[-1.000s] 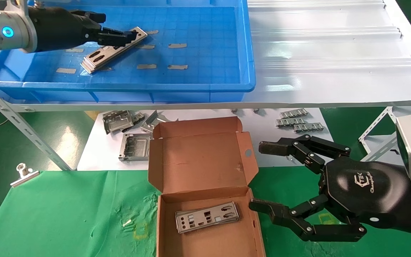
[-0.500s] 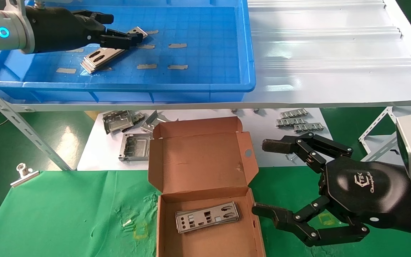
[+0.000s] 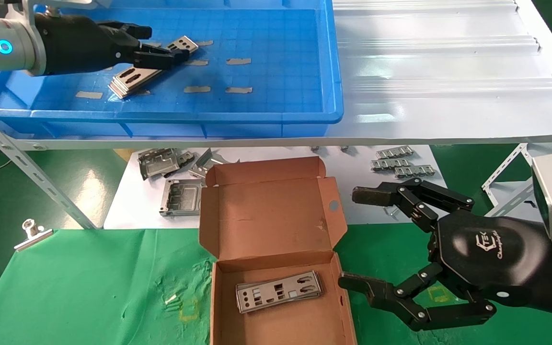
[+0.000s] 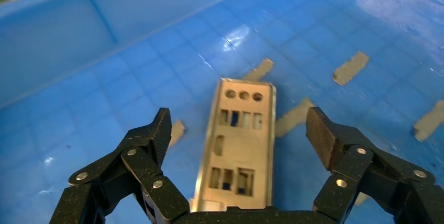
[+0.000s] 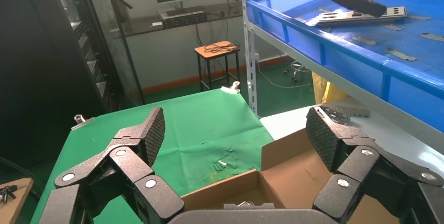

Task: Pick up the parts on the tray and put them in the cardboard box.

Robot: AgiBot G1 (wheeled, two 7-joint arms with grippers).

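A small stack of silver plates lies on the floor of the blue tray at its left. My left gripper hangs over the plates' far end, open, with a finger on each side of the top plate, not touching it. The cardboard box stands open on the green cloth and holds plates. My right gripper waits open and empty just right of the box.
The tray sits on a white ribbed panel on a metal rack. Below lie grey folded brackets and toothed strips on white paper. A metal clip lies on the green cloth at left.
My left gripper has moved a little to the right and towards me over the plates, baring their far end. The right gripper has shifted slightly right and then stopped.
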